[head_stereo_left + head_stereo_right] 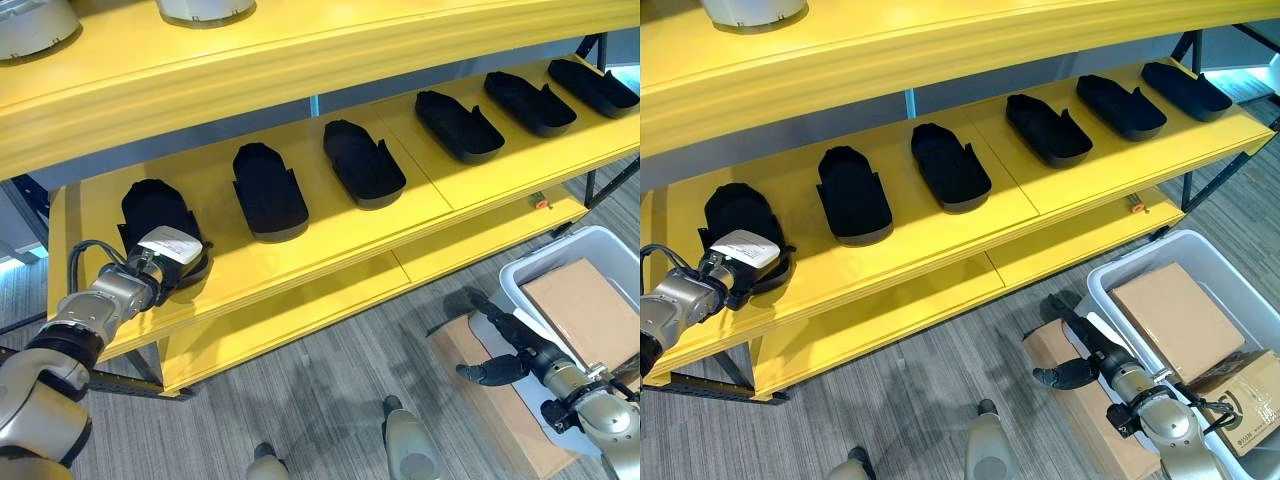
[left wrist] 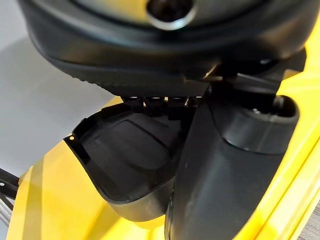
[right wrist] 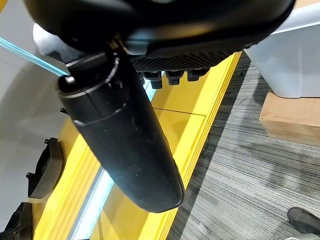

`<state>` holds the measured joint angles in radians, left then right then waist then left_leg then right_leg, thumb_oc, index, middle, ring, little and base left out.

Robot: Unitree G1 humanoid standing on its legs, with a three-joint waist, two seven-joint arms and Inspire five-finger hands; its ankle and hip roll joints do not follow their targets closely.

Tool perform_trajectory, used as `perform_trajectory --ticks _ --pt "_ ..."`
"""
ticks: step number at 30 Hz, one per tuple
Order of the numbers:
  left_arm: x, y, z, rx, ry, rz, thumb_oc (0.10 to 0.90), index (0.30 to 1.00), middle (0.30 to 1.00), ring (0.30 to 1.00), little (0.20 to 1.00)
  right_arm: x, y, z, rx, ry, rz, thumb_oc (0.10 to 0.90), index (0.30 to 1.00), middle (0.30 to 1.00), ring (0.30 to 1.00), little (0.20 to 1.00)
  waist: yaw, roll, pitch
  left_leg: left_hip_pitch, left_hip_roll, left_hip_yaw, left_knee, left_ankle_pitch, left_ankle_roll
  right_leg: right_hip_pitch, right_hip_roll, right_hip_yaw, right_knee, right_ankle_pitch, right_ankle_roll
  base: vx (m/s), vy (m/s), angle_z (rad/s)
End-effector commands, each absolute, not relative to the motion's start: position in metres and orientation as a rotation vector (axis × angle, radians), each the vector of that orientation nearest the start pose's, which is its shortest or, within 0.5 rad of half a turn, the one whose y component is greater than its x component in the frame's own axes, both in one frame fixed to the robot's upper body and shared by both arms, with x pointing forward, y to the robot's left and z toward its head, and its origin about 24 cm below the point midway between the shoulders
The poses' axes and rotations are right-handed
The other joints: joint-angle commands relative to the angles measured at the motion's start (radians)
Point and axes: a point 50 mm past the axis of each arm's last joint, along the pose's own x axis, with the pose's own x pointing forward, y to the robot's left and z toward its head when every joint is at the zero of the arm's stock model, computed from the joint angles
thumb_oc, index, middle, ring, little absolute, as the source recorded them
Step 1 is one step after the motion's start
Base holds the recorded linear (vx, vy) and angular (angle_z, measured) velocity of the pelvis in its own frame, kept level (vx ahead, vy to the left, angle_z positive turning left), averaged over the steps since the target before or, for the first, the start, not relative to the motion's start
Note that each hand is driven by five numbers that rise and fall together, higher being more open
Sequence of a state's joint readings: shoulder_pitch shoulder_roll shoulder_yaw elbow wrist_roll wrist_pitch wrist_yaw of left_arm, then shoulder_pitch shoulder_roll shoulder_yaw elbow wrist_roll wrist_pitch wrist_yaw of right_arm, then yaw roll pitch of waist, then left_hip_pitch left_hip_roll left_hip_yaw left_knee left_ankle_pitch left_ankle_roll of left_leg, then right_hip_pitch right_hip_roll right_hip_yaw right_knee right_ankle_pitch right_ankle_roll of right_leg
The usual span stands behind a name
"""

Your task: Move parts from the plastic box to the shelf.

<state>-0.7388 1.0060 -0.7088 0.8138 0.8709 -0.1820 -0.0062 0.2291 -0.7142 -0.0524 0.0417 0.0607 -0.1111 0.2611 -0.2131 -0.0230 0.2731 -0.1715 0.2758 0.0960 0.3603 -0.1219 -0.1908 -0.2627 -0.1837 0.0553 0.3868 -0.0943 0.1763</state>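
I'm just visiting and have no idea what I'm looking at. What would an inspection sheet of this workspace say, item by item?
Surface: yellow shelf, middle level, with a lower level beneath it.
Job's things: six black parts in a row on the shelf; the leftmost part is at the left hand; plastic box at right holds a cardboard box.
Clutter: cardboard box on the floor under the plastic box; two pale round objects on the top level.
Hands: left hand on the leftmost part, fingers hidden behind it; right hand open, fingers straight, holding nothing, above the cardboard box on the floor.
Cables: black cables at the left wrist.
Surroundings: grey plank floor.
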Motion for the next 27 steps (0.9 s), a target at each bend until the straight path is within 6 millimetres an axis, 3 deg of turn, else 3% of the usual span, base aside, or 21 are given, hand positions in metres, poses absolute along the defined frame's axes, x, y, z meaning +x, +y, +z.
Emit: perform_trajectory --ticks 1,11,18,27 --pt "0.344 0.334 0.179 2.163 0.115 -0.079 0.9 1.0 1.0 1.0 1.0 0.216 -0.281 0.097 -0.689 -0.036 0.23 0.9 1.0 1.0 1.0 1.0 -0.001 -0.017 -0.101 -0.081 0.037 -0.004 0.09 0.0 0.026 0.087 -0.062 -0.015 -0.051 -0.011 0.027 0.0 0.008 -0.05" --pt "0.342 0.343 0.183 2.123 0.156 -0.021 0.9 1.0 1.0 1.0 1.0 0.216 -0.281 0.097 -0.692 -0.034 0.227 0.9 1.0 1.0 1.0 1.0 0.001 -0.018 -0.1 -0.089 0.037 -0.003 0.095 0.001 0.027 0.081 -0.063 -0.011 -0.054 -0.007 0.027 0.0 0.002 -0.01" --pt "0.335 0.375 0.184 1.718 0.298 0.254 0.9 1.0 1.0 1.0 1.0 0.213 -0.282 0.087 -0.665 0.018 0.209 0.9 1.0 1.0 1.0 1.0 0.005 -0.027 -0.105 -0.096 0.037 -0.003 0.096 0.002 0.028 0.074 -0.064 -0.01 -0.051 -0.005 0.022 0.0 0.0 0.0" --pt "0.325 0.398 0.199 1.554 0.357 0.398 0.9 1.0 1.0 1.0 1.0 0.209 -0.287 0.076 -0.636 0.088 0.204 0.9 1.0 1.0 1.0 1.0 0.013 -0.032 -0.108 -0.094 0.039 -0.006 0.092 0.005 0.025 0.076 -0.058 -0.008 -0.055 -0.005 0.02 0.0 0.0 0.0"
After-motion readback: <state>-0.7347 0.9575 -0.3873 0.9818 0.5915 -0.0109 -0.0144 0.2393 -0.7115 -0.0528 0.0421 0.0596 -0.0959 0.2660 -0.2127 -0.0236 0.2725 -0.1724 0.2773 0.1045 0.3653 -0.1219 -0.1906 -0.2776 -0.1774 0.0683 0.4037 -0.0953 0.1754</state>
